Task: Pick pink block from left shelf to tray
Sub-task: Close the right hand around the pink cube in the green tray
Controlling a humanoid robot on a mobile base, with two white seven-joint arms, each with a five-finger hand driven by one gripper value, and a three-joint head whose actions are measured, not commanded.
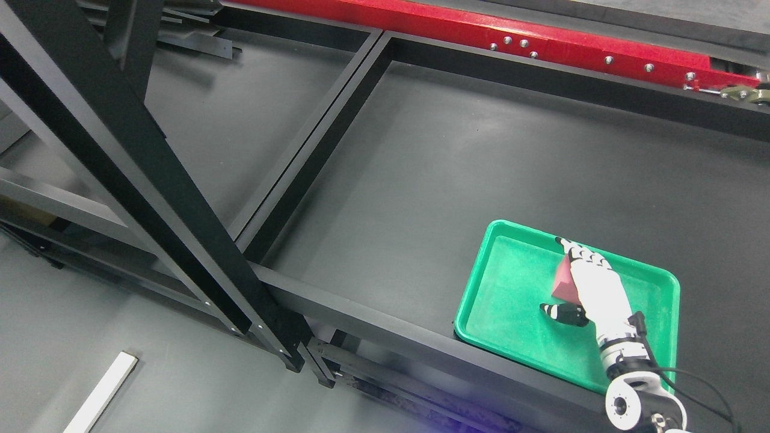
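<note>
Dark grey shelf deck [421, 156], framed by black metal rails [313, 150], red beam [541, 36] along the far edge; white strip [99, 391] on the floor at lower left.

Green tray [499, 325] at lower right of the deck. Right hand [592, 288] over the tray, arm in from the lower right corner. Pink block [564, 281] tucked under the palm, mostly covered, only its left side showing. Already within the tray rim, roughly mid-tray toward the far side.

Step in hand, prob.: set-down and release. To do well: lower til block sits flat on tray floor, not on the rim; open fingers wide enough to clear both sides before lifting; pull hand straight up, no sideways drag, else block tips or slides. Keep wrist clear of the near rim on the way out.

Hand state: fingers [586, 255] extended fwd along the top of the block, thumb [562, 313] stuck out to the left, apart from the block. Looks like a loose cover or light hold rather than a firm pinch, but contact hidden under the palm, so can't tell for sure whether still gripped or just let go.

Left hand: not visible.
</note>
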